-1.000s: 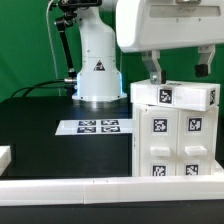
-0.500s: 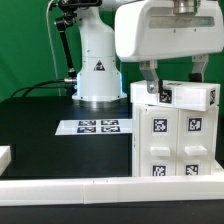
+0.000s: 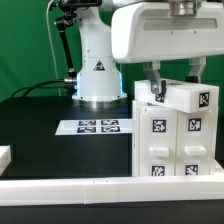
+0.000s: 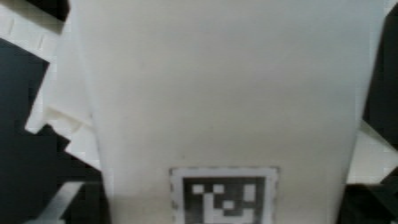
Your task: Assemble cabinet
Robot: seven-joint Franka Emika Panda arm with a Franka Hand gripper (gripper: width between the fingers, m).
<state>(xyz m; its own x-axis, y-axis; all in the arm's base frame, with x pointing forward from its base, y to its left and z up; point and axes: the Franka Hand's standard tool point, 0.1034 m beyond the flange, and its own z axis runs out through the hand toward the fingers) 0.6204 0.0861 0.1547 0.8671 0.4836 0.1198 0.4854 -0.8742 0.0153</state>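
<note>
The white cabinet body [image 3: 175,140] stands at the exterior view's right, with tagged drawer fronts facing the camera. The white top slab [image 3: 190,98] lies on the body, skewed and slightly tilted. My gripper [image 3: 173,88] reaches down from above, one finger on each side of the slab, and is shut on it. In the wrist view the slab [image 4: 214,100] fills most of the picture. Its black-and-white tag [image 4: 226,195] sits between my gripper's fingertips [image 4: 226,214], which show only as dark corners. The body is mostly hidden in that view.
The white robot base [image 3: 98,70] stands at the back. The marker board [image 3: 97,127] lies on the black table in front of it. A white rail [image 3: 70,186] runs along the front edge. A small white piece [image 3: 4,155] shows at the far left.
My gripper has closed on the top slab. The slab was already skewed and tilted.
</note>
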